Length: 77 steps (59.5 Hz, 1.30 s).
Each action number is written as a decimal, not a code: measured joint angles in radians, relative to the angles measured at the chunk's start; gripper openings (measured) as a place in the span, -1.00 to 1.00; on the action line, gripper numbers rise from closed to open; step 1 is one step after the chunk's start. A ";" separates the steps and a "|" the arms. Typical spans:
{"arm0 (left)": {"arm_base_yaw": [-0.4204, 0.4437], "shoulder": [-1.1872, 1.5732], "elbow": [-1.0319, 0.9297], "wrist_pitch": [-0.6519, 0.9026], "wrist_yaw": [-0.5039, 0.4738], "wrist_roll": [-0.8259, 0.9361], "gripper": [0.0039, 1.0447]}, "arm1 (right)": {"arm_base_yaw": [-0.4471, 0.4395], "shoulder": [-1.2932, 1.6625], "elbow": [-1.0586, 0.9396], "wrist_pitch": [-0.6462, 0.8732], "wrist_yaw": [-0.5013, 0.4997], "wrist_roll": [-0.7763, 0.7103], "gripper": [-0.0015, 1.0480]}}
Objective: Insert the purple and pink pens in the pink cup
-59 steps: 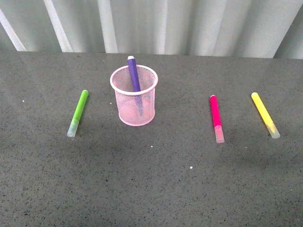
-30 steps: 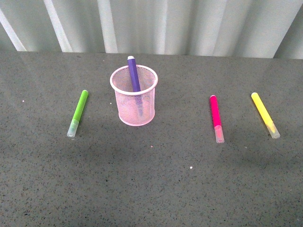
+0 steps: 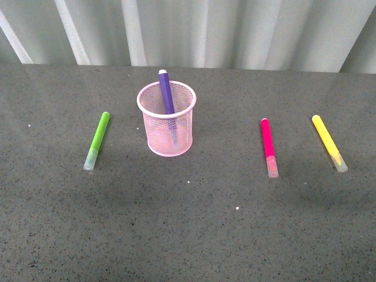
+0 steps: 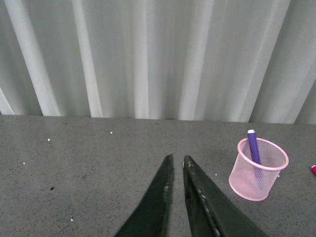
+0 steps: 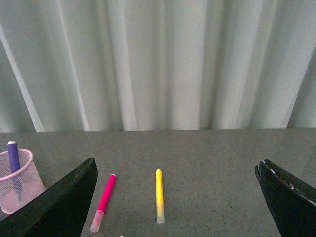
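While purple pen stands in pink cup, pink pen flat at right, left claw slightly open, right claw spread.

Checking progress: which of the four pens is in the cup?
The purple pen, standing in the pink cup; the green pen, pink pen and yellow pen lie flat on the table.

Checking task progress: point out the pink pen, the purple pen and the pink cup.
pink pen [image 3: 268, 144], front view, middle of its magenta barrel.
purple pen [image 3: 167, 97], front view, barrel inside the rim.
pink cup [image 3: 157, 134], front view, mesh wall.
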 joint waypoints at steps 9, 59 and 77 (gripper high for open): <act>0.000 0.000 0.000 0.000 0.000 0.000 -0.01 | 0.000 0.000 0.000 0.000 0.000 0.000 0.86; 0.000 -0.001 0.000 0.000 0.000 0.001 0.87 | 0.180 1.803 0.817 0.120 -0.004 0.212 0.86; 0.000 -0.001 0.000 0.000 0.000 0.001 0.88 | 0.225 2.003 0.983 0.102 -0.004 0.250 0.86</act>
